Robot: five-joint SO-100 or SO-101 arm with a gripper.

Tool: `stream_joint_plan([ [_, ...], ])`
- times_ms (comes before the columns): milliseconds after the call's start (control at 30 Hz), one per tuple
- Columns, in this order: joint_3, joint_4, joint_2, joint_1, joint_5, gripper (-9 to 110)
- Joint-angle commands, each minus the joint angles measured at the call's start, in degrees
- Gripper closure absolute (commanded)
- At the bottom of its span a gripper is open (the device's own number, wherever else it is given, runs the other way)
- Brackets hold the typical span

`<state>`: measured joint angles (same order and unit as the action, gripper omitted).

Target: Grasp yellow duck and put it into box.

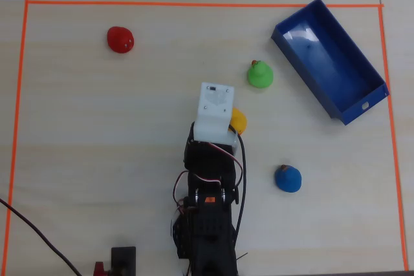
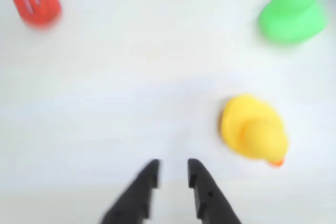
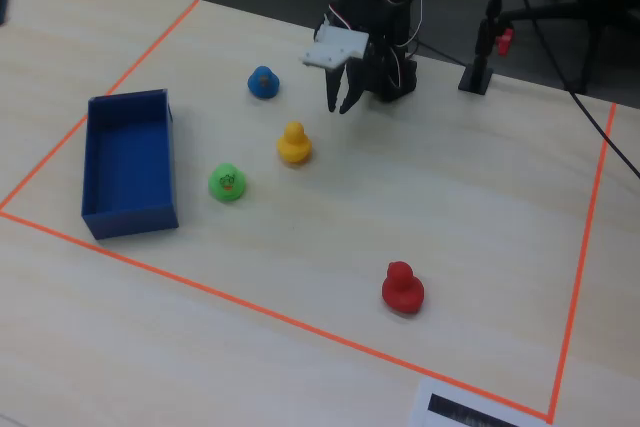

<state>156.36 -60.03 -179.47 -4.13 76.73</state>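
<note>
The yellow duck [image 2: 253, 128] stands on the pale table, to the right of and just ahead of my gripper [image 2: 173, 169] in the wrist view. The two black fingertips are a little apart, open, with only table between them. In the fixed view the gripper [image 3: 339, 107] hangs above the table, right of and beyond the yellow duck [image 3: 293, 143], not touching it. Seen from overhead, the white wrist mount [image 1: 215, 111] hides the fingers and part of the yellow duck [image 1: 239, 121]. The blue box [image 1: 330, 56] lies open-topped at the upper right.
A green duck [image 1: 260, 74] sits between the yellow duck and the box. A blue duck [image 1: 288, 178] is right of the arm, a red duck [image 1: 120, 39] far upper left. Orange tape [image 1: 194, 4] frames the work area. A black stand [image 3: 480, 67] is beside the arm base.
</note>
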Motion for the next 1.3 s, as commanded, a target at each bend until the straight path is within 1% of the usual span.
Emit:
stream_joint_plan([
  [0,-8.00,8.26,12.22,-6.24,-2.02,88],
  [133,-12.39,12.39,24.26,-13.01,-2.64,80],
  [233,-12.13,16.70,31.11,-16.79,-2.99,73],
  [300,-8.53,22.41,32.87,-19.25,-2.46,70],
  [367,-3.60,26.81,33.31,-21.71,0.18,69],
  [533,4.92,30.76,33.22,-26.19,3.52,68],
  [767,7.65,30.23,35.24,-26.98,3.43,68],
  [1267,4.57,33.40,42.71,-21.97,1.41,68],
])
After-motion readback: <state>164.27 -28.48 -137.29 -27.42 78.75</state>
